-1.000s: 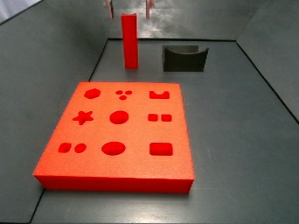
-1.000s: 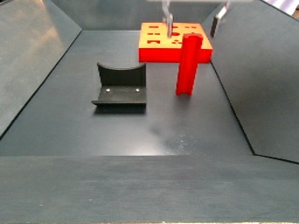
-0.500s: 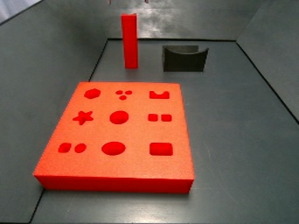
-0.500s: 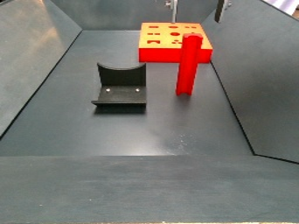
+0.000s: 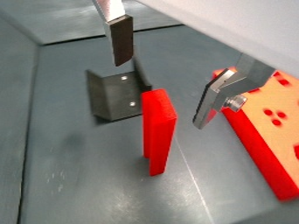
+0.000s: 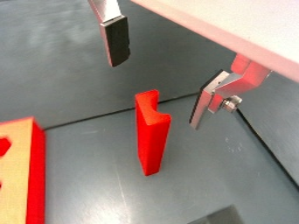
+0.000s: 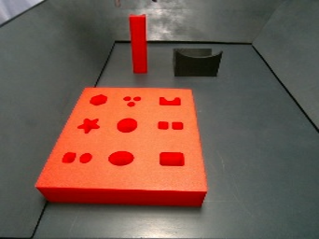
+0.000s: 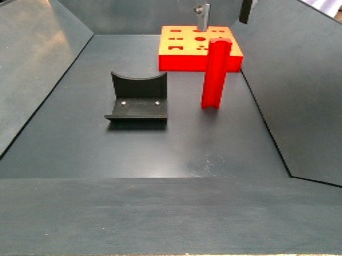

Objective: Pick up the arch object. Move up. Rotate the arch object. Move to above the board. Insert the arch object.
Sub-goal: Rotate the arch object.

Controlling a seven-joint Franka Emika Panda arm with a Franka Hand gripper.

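Observation:
The arch object, a tall slender red bar, stands upright on the dark floor in both side views (image 7: 137, 42) (image 8: 214, 75) and both wrist views (image 5: 159, 131) (image 6: 149, 131). My gripper (image 8: 225, 12) is open and empty, directly above the bar's top; its fingertips hang either side, clear of the bar, in both wrist views (image 5: 163, 87) (image 6: 156, 90). In the other side view it is almost out of frame. The board (image 7: 125, 140), a thick red slab with shaped recesses, lies flat apart from the bar (image 8: 201, 48) (image 5: 271, 131) (image 6: 17, 175).
A squat dark grey open holder with a curved notch (image 7: 197, 62) (image 8: 136, 98) (image 5: 114, 94) sits on the floor beside the bar. Grey sloping walls enclose the floor on all sides.
My gripper has risen slightly, still open. The bar and the board have not moved.

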